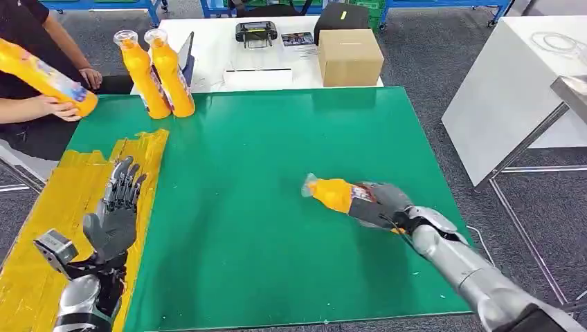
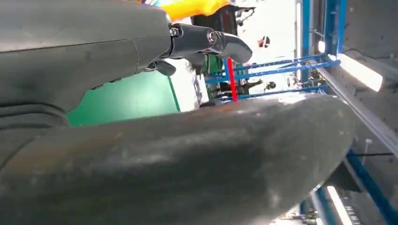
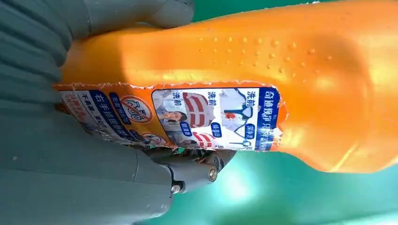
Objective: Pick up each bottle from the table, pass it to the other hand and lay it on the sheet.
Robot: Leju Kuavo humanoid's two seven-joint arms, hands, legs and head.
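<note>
My right hand grips an orange bottle around its labelled body, held on its side just above the green table, cap pointing left. Up close, the right wrist view has the bottle with its torn label, wrapped by my fingers. My left hand is open, fingers straight, over the yellow sheet at the table's left edge; its thumb takes up most of the left wrist view. Two more orange bottles stand upright at the far left of the table.
A person at the far left holds another orange bottle in one hand. Behind the green table a white table carries a cardboard box, a black device and papers. A white table stands to the right.
</note>
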